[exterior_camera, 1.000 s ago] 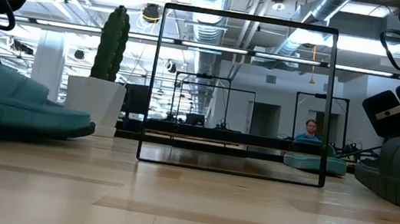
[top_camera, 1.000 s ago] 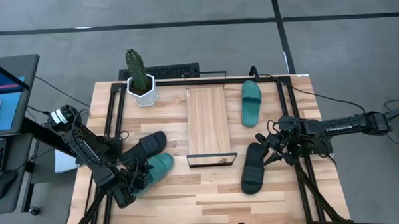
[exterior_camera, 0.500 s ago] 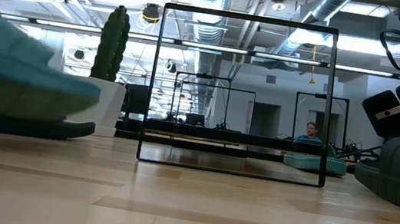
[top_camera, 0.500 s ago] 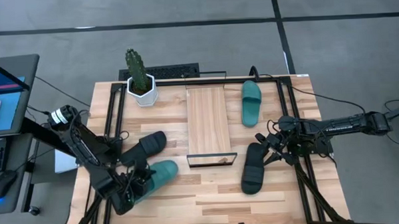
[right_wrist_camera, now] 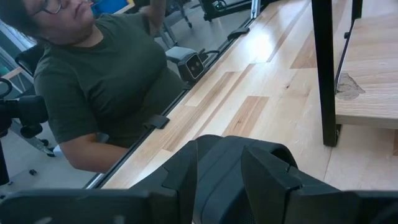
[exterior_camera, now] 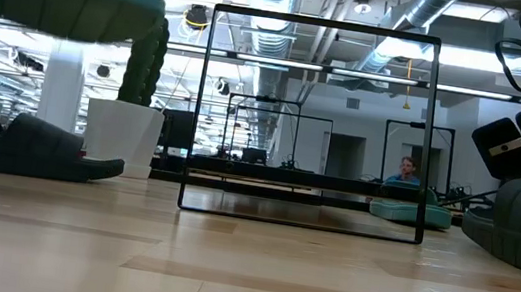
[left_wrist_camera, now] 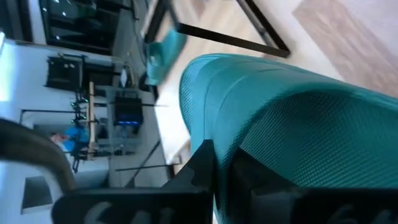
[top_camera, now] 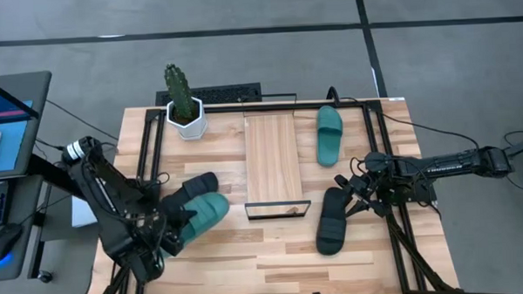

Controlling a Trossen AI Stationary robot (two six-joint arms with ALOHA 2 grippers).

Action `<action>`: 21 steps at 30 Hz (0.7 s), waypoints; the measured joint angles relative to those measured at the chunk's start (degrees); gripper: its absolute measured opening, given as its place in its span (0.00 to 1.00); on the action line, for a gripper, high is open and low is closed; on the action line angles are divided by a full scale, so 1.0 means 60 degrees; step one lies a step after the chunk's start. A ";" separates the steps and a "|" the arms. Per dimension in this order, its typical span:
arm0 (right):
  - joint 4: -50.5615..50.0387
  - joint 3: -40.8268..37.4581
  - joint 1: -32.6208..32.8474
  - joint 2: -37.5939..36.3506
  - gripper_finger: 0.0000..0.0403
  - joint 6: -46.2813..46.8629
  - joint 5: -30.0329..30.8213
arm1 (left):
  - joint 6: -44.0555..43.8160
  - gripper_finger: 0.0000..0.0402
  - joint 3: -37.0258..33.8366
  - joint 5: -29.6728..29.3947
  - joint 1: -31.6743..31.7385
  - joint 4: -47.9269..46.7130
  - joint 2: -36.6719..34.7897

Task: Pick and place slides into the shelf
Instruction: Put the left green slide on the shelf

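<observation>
Risk: teal slide (top_camera: 198, 215), pinched at one side by left gripper (top_camera: 167, 239), may swing (long overhang).
Shelf (top_camera: 271, 158): toe may clip the wire frame.

No readable txt, labels, brand marks, nos. or signs in any view. Monitor (top_camera: 1, 121) at left edge of the high view shows red & blue patches only, too small to read.
</observation>
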 joint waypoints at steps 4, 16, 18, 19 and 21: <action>0.0000 0.0000 0.0000 0.0001 0.28 0.0000 0.0000 | 0.0597 0.00 0.0100 -0.0593 -0.0018 -0.0331 -0.0537; 0.0000 0.0000 -0.0003 -0.0003 0.28 -0.0003 0.0000 | 0.3278 0.00 0.0100 -0.2501 0.0339 -0.0251 -0.3190; 0.0000 0.0000 -0.0004 0.0000 0.28 0.0000 0.0000 | 0.4314 0.00 0.0100 -0.2650 0.0545 0.0291 -0.3682; 0.0000 0.0000 -0.0003 -0.0001 0.28 -0.0004 -0.0002 | 0.4943 0.00 0.0100 -0.2663 0.0667 0.0642 -0.3934; 0.0000 0.0001 -0.0001 0.0001 0.28 -0.0001 0.0000 | 0.6461 0.00 0.0100 -0.2603 0.0940 0.1621 -0.4422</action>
